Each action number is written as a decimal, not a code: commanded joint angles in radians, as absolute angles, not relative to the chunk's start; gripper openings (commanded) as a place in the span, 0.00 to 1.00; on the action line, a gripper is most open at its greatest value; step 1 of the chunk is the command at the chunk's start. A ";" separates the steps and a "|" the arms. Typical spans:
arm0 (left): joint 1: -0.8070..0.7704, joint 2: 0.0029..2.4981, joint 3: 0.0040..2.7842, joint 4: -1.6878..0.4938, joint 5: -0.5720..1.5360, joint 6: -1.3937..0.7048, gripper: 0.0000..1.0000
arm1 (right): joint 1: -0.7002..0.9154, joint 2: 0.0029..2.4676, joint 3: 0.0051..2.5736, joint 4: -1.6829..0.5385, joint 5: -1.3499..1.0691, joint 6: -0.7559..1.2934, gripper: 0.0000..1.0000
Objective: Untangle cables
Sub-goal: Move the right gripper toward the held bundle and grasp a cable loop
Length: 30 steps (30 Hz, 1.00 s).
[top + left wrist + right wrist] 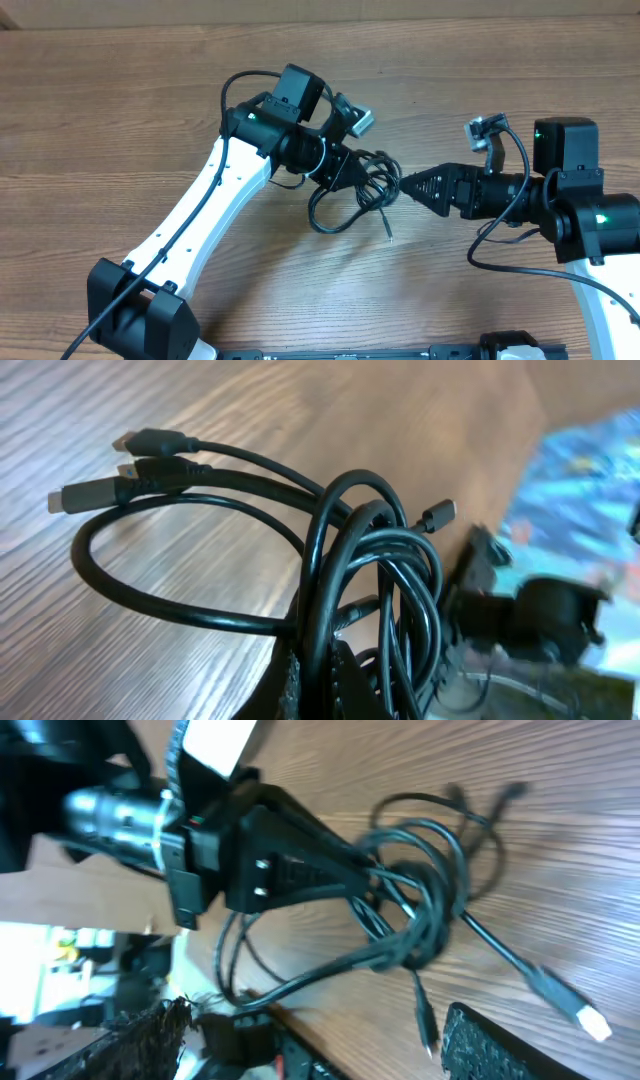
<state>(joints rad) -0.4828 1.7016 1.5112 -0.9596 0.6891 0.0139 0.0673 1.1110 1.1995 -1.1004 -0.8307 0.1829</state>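
The left gripper (360,172) is clamping its jaws shut on the cables (372,190), a knot of thin black cords near the middle of the table (130,110). The right gripper (404,186) is pointing at the knot from just beside it, with its jaws standing apart. In its wrist view one finger (500,1040) is showing at the lower right and the other at the lower left.

A wide loop (325,222) is hanging out of the knot towards the near side of the table, and one loose end (388,232) is trailing out beside it. The knot itself is not touching the wood.

In the left wrist view three plugs (95,490) are pointing the same way, side by side, high over the surface. A smaller plug (438,512) is sticking out of the knot.

The table is showing brown wood grain, with a paler brown band (320,12) running along its far edge. Beyond the table, the room is appearing only as a blur of colours.
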 commanded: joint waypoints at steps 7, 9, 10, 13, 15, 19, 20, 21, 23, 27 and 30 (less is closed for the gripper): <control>-0.493 1.680 1.513 -0.825 0.699 -0.209 0.04 | 0.073 1.111 1.203 -1.098 -0.625 0.175 0.78; -0.493 1.680 1.513 -0.786 0.699 -0.291 0.05 | 0.073 1.116 1.203 -1.098 -0.626 0.175 0.73; -0.493 1.680 1.513 -0.765 0.699 -0.327 0.04 | 0.073 1.120 1.203 -1.097 -0.625 0.178 0.71; -0.497 1.680 1.513 -0.709 0.698 -0.398 0.04 | 0.073 1.135 1.203 -1.088 -0.626 0.182 0.63; -0.506 1.680 1.513 -0.679 0.688 -0.440 0.04 | 0.073 1.150 1.203 -1.084 -0.625 0.182 0.59; -0.556 1.680 1.513 -0.656 0.586 -0.529 0.04 | 0.073 1.192 1.203 -1.074 -0.625 0.182 0.51; -0.565 1.680 1.513 -0.655 0.570 -0.529 0.04 | 0.073 1.200 1.203 -1.072 -0.625 0.182 0.49; -0.574 1.680 1.513 -0.653 0.558 -0.529 0.04 | 0.073 1.208 1.203 -1.070 -0.625 0.183 0.48; -0.589 1.680 1.513 -0.646 0.550 -0.529 0.04 | 0.073 1.222 1.203 -1.068 -0.625 0.182 0.47; -0.597 1.680 1.513 -0.633 0.550 -0.533 0.04 | 0.073 1.242 1.203 -1.060 -0.625 0.182 0.47; -0.597 1.680 1.513 -0.631 0.551 -0.546 0.04 | 0.073 1.253 1.203 -1.058 -0.625 0.182 0.46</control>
<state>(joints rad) -0.6006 1.7016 1.5112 -0.6403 0.5621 -0.5159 0.0669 1.2438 1.1995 -1.0657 -0.6277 0.1833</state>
